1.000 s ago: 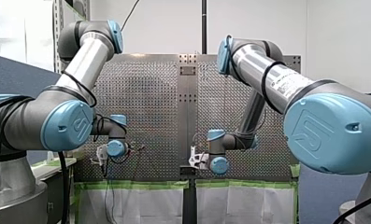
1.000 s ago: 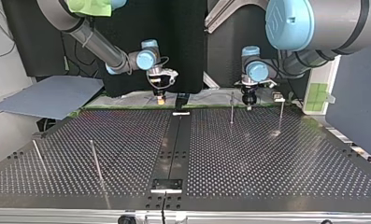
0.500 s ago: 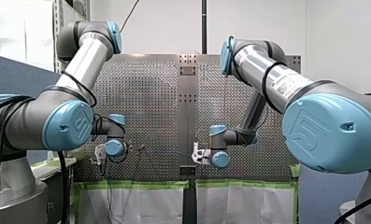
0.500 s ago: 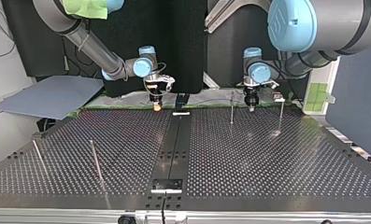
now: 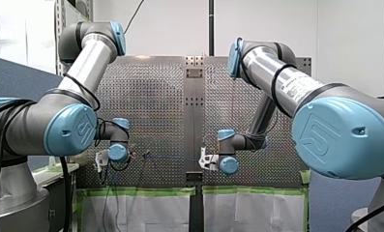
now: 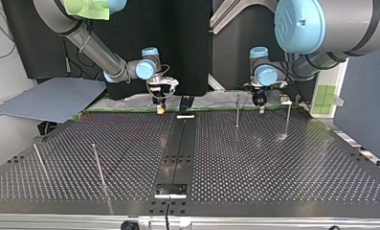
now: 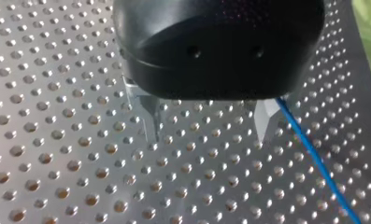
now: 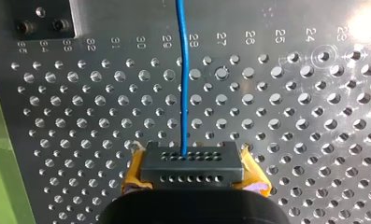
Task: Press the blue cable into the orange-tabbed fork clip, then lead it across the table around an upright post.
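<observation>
Perforated metal table (image 6: 273, 158), green tape (image 5: 141, 191) along its edge, white wall (image 5: 170, 29). Hole numbers (image 8: 192, 47) read 30, 29, 28, 27. Right gripper (image 8: 192, 170) holds grey block with blue cable (image 8: 184, 93) running from it. Left gripper (image 7: 206, 133) spread, cable just beside one finger.

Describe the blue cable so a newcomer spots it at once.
Look at the perforated metal table, then at my right gripper with its yellow pads. The blue cable runs straight ahead from between them, the only thin blue line over the grey holes.

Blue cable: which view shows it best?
Right wrist view: the blue cable runs straight from my right gripper. Left wrist view shows a short stretch; front view a faint line; top view almost nothing.
</observation>
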You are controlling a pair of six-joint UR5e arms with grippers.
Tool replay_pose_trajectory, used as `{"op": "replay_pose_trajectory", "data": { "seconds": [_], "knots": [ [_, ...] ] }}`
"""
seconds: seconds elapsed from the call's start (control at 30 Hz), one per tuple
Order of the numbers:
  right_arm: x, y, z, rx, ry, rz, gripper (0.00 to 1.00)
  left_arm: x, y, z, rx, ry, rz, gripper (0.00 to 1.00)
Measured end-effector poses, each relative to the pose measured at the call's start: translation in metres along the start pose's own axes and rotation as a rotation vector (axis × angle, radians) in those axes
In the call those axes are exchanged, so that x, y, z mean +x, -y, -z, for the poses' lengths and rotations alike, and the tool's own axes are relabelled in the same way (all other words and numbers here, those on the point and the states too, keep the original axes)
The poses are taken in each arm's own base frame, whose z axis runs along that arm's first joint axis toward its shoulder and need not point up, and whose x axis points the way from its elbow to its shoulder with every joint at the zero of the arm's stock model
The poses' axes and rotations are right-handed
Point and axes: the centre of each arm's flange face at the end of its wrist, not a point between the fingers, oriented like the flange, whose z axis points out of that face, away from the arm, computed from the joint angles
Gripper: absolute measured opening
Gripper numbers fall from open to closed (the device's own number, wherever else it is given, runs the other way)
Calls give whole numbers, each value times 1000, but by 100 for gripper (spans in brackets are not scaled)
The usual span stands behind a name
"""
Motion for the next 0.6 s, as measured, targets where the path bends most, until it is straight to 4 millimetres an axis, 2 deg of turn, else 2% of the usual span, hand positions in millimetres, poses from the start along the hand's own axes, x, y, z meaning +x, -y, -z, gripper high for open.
{"op": "replay_pose_trajectory", "data": {
  "seconds": [0.2, 0.6],
  "knots": [
    [0, 0, 0, 0, 2, 0, 0, 6, 6, 7, 51, -48, -6, 100],
    [-3, 1, 2, 0, 21, 3, 0, 35, 7, 45, 140, -195, -41, 100]
  ]
}}
